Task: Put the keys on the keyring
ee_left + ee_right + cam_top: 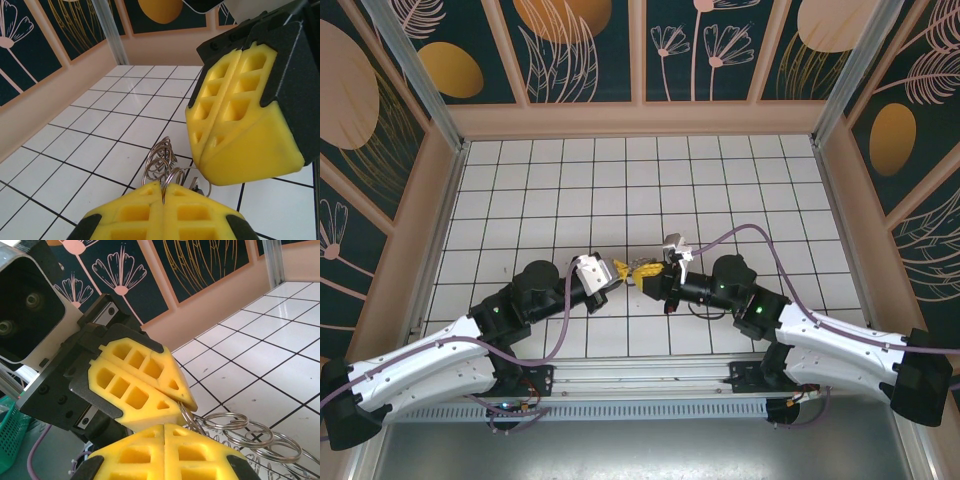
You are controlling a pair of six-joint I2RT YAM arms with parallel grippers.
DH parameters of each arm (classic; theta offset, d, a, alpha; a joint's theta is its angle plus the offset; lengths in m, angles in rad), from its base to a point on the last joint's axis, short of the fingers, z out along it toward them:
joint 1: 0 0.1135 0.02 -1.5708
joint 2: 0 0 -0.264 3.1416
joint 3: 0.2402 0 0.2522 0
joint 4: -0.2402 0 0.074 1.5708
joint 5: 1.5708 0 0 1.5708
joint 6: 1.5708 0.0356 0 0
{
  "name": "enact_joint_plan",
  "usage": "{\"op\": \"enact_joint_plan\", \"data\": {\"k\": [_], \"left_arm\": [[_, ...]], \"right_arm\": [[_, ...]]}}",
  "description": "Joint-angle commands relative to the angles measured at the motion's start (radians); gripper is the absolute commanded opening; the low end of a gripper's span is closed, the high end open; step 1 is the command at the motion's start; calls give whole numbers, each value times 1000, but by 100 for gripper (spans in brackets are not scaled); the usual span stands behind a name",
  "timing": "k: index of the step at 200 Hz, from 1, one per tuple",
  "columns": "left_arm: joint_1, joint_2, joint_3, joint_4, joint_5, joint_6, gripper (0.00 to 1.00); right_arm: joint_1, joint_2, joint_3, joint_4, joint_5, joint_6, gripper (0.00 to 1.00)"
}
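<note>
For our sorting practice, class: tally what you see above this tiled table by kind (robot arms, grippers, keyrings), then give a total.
Robot arms: 2, left arm, right arm
Grippers: 2, left gripper, right gripper
Keyrings: 1, the keyring
Total: 5

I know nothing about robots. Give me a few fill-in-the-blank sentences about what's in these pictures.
1. The left gripper and right gripper both have ____ fingers.
2. Their jaws are both ____.
3. Between them is the keyring, a bunch of ____ loops.
4. The table has tiles coloured ____.

Missing words: yellow; shut; metal; white.
</note>
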Motion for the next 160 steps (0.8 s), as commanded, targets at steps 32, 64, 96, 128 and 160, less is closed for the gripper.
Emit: {"op": "enact_joint_plan", "data": {"k": [32,64,96,128,160], "left_arm": [[-5,-29,-6,80,-2,-9,0],[-4,-39,-7,86,-4,-13,0],[-4,-39,-8,92,-3,-16,0],[-4,-45,-9,103,-10,-20,0],[-4,-44,-10,112,-21,-26,0]], "right_arm": [[-15,-5,14,9,-10,10,0],[-21,-18,-1,5,-5,12,0],[-32,-20,-8,6,-7,15,0],[-40,-22,-16,13,-13,19,0],[-43,-22,-24,17,-24,20,0]]}}
